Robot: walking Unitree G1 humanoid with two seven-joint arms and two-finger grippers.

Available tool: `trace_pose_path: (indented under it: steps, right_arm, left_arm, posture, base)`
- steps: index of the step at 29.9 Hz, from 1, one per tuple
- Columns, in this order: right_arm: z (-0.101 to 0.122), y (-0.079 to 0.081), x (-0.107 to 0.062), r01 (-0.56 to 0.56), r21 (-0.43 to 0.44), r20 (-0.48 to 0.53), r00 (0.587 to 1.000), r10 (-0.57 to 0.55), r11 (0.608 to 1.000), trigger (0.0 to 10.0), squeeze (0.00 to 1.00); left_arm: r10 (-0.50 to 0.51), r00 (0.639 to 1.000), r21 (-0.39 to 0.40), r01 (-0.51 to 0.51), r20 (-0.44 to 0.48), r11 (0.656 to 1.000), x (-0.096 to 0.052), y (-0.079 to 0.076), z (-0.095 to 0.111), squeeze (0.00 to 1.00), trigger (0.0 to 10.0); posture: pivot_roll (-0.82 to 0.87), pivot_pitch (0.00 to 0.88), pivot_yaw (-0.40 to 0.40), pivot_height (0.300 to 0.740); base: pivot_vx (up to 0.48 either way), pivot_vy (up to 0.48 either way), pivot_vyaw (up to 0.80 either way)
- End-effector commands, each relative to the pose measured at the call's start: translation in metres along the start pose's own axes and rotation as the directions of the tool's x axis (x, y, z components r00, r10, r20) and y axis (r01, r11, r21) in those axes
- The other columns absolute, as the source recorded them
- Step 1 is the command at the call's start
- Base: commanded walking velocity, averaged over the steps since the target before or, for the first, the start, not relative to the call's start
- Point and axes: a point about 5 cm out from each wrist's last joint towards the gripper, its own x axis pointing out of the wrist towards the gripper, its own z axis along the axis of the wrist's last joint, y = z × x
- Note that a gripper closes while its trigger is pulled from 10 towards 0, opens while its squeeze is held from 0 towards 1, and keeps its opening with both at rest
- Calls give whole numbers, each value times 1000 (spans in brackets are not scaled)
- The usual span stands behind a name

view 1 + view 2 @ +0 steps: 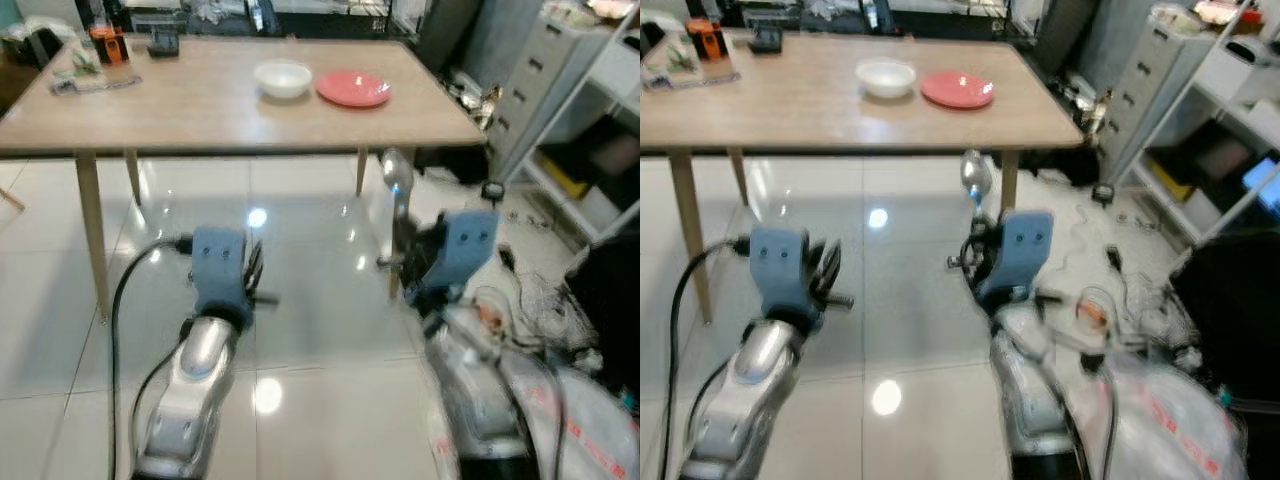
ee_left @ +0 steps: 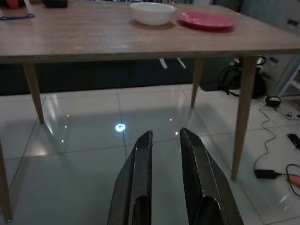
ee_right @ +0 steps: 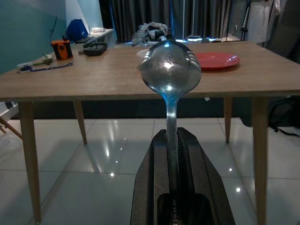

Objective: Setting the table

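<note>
Right gripper (image 3: 174,154): clamped on the handle of a metal spoon (image 3: 170,70), bowl end tilted up and handle running straight back between the fingers, so long axis pointing mostly forward.
Left gripper (image 2: 164,154): holding nothing, fingers parted by a narrow gap, hanging out over the floor tiles (image 1: 300,230).
Where both sit: well short of the table (image 1: 200,110), down in front of its near edge, above shiny floor.
On the table: white bowl (image 1: 283,78) and red plate (image 1: 353,89) just beside each other, toward the far right part of the top, plate on the right side of the bowl.
Key relation: bowl and plate lie ahead of and above the spoon, the bowl about on the right gripper's line and the plate a bit to the right of it; right arm clearly the nearer one, and already the one with the cutlery.
Guess for next move: step closer, lift over the near edge, then tip the spoon flat so it can go down next to the plate.
Far left corner: orange gadget (image 1: 108,45), dark box (image 1: 163,44) and some bits, not in the way.
Right of the table: grey drawers (image 1: 530,90), cables (image 1: 530,290) on the floor, worth minding while walking.
</note>
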Motion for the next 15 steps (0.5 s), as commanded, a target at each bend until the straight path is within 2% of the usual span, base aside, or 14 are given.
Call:
trace_pose_path:
  steps: [1,12,15]
  right_arm:
    - [0,-6,-2,20,-3,0,1000,-20,1000,10000,0]
    - [-1,-9,-2,35,-11,-11,999,-36,999,10000,0]
    - [-2,-10,-2,43,-7,-17,999,-43,999,10000,0]
  left_arm:
    - [-16,1000,-2,16,-4,1000,-1,-5,-1,0,10000]
    - [-17,1000,-4,17,-7,1000,0,-6,-1,0,10000]
    - [-17,1000,-4,17,-7,1000,0,-6,-1,0,10000]
  posture:
    - [-63,23,6,740]
    - [-59,23,6,740]
    - [-57,25,7,740]
  base:
    - [480,0,0]
    - [480,0,0]
    - [480,0,-671]
